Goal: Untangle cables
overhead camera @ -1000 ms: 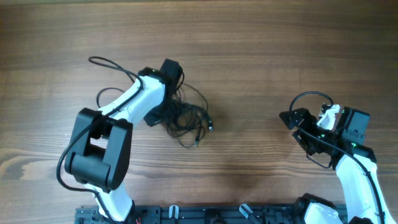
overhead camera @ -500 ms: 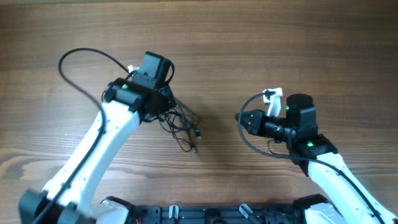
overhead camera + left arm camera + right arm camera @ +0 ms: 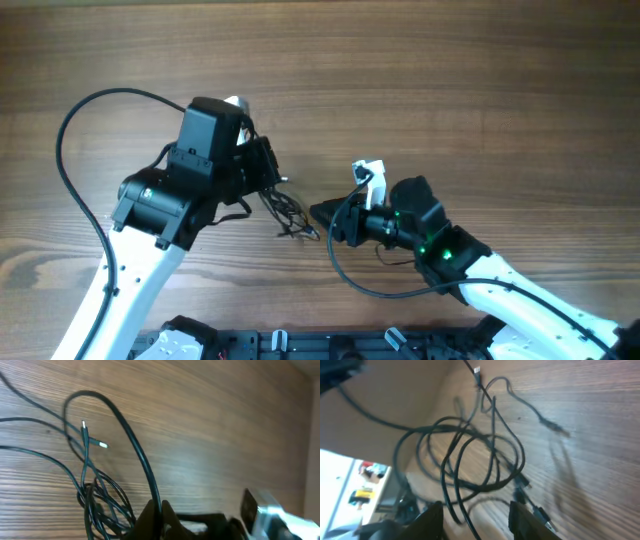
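The cables (image 3: 292,214) are a small knotted bundle of thin black cords held up above the wooden table, between my two arms. In the left wrist view, my left gripper (image 3: 159,508) is shut on one cord, which arches up from the jaws into a loop (image 3: 95,397). The tangle (image 3: 97,502) and two small plug ends (image 3: 101,445) lie to its left. From overhead, the left gripper (image 3: 272,180) sits just above and left of the bundle. My right gripper (image 3: 321,213) is at the bundle's right edge. Its jaws (image 3: 476,508) stand open, with two strands of the tangle (image 3: 470,455) running between the fingers.
The left arm's thick black wire (image 3: 70,130) arcs far out to the left. The right arm's own wire (image 3: 352,282) loops below its wrist. A black rail (image 3: 330,345) runs along the near table edge. Bare wood surrounds the bundle.
My right arm has swung from the far right across to the bundle. My left arm has risen, lifting the bundle with it.
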Tool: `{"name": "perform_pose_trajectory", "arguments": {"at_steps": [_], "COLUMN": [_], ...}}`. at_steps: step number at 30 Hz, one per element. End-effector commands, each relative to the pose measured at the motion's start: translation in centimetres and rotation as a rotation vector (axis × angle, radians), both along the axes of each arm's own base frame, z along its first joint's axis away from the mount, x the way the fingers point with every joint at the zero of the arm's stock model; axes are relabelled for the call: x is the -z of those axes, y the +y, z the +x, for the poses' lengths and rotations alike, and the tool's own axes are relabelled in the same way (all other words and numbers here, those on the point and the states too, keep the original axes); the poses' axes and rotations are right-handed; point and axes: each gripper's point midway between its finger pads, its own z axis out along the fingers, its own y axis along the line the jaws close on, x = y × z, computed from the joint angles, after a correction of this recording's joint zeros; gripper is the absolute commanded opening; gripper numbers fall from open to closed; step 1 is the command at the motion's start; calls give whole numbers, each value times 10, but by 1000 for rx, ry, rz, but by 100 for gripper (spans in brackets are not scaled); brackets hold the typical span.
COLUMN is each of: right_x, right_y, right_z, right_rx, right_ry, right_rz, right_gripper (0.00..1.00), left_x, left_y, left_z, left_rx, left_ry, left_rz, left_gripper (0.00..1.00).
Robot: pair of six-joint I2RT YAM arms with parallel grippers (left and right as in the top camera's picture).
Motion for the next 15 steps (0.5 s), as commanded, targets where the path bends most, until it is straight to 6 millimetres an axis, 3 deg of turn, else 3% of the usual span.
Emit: {"name": "perform_pose_trajectory", "arguments": {"at_steps": [1, 7, 8, 11, 13, 15], "right_x": [3, 1, 0, -10, -29, -55], "right_y": [13, 28, 29, 26, 23, 28], "right_z": [3, -16, -16, -7, 1, -5], "right_rx": [-15, -133, -137, -167, -148, -200], "right_ry": [-36, -6, -19, -186, -235, -314], "right_rz": [5, 60, 59, 41, 91, 172], "right_gripper": [45, 49, 53, 97, 98, 97], "left_x": [-16, -17, -18, -17, -17, -16], "left_y": [-12, -13, -13, -12, -10, -5], "left_z": [-6, -4, -4, -3, -2, 1], "left_rx": [81, 81, 81, 73, 49, -35], "left_ry": [-44, -51, -53, -53, -49, -29], "left_rz": [-53, -55, -56, -53, -54, -71], "left_gripper": [4, 4, 4, 4, 4, 4]}}
